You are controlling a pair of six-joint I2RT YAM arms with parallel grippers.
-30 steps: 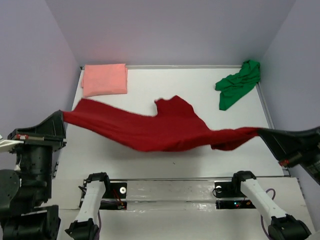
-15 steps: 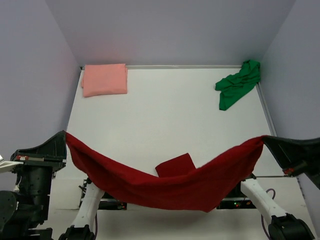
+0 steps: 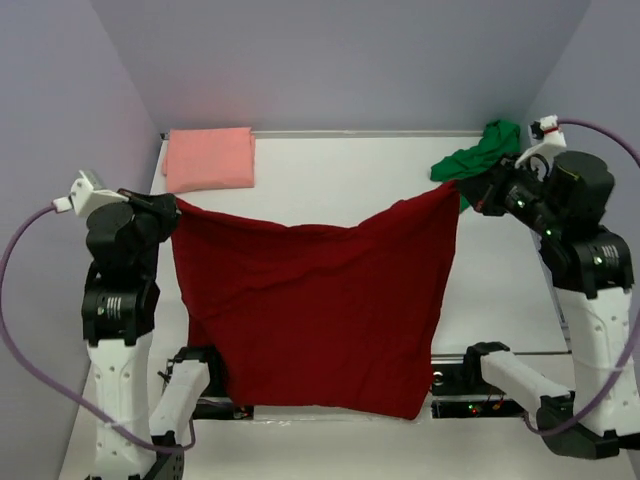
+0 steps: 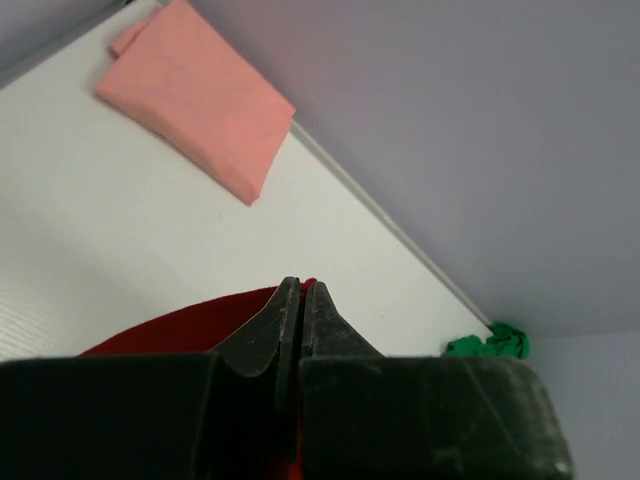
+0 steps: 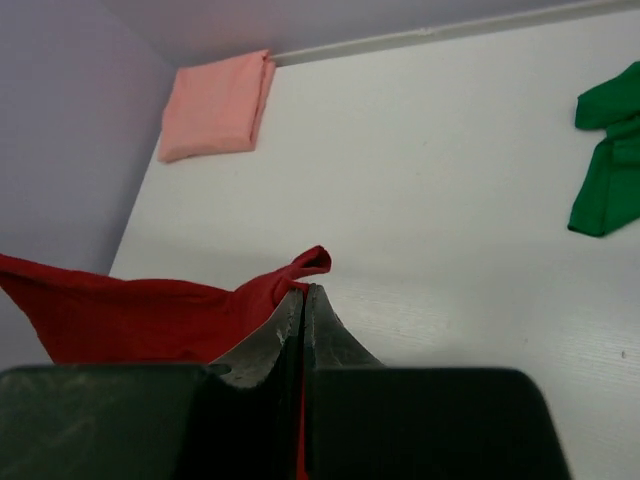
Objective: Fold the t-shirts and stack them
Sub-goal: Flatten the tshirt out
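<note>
While hovering over the counter (image 3: pixel 340 175), the left hand (image 3: pixel 174 206) and right hand (image 3: pixel 463 189) are each clamping one upper corner of the hanging dark red t-shirt (image 3: pixel 315 310).

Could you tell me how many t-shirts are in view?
3: dark red t-shirt stretched between left gripper and right gripper; salmon pink t-shirt folded far left; bright green t-shirt crumpled far right.

White matte bench (image 3: pixel 330 180), thin metal strip (image 3: pixel 350 133) along its edge beyond the fingers (image 4: pixel 287 322); pale lilac walls (image 3: pixel 340 60) behind & either side; soft even light.
</note>
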